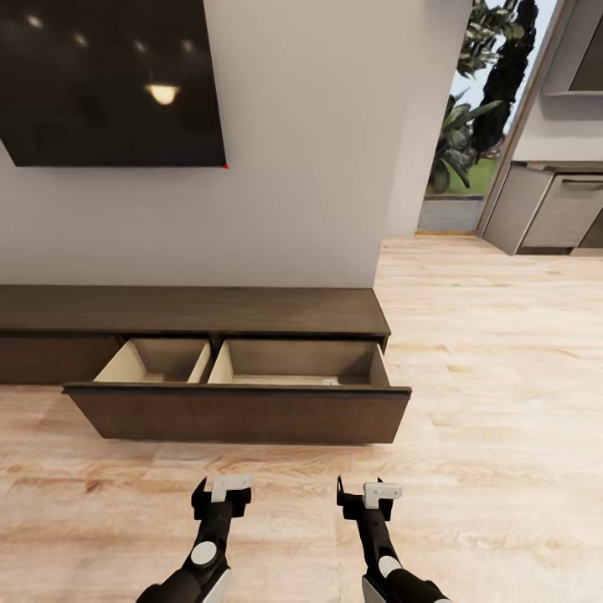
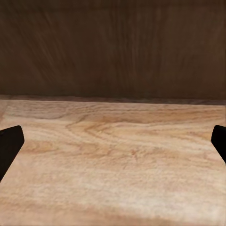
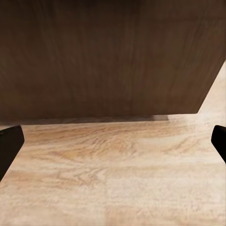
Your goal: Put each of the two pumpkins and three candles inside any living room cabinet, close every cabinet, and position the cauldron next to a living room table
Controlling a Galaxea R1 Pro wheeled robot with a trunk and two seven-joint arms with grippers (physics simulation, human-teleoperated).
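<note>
The cabinet ran long and low along the wall under the dark TV screen, and its big drawer stood pulled right out over the wood floor. Two pale compartments showed inside; what could be seen of them looked bare, tho the front edge hid part of each. No pumpkins, no candles, no cauldron in sight here. Both arms hung low just short of the drawer front, well apart from each other. The left gripper had its fingers spread wide w/ nothing between them, and the right gripper was likewise spread and empty; both wrist views faced the dark front panel above floorboards. Judgement: the drawer looked ready for loading, so leave it out, fetch items first, shut it last. Approach square-on and lower things in over the front edge w/o nudging it.
</note>
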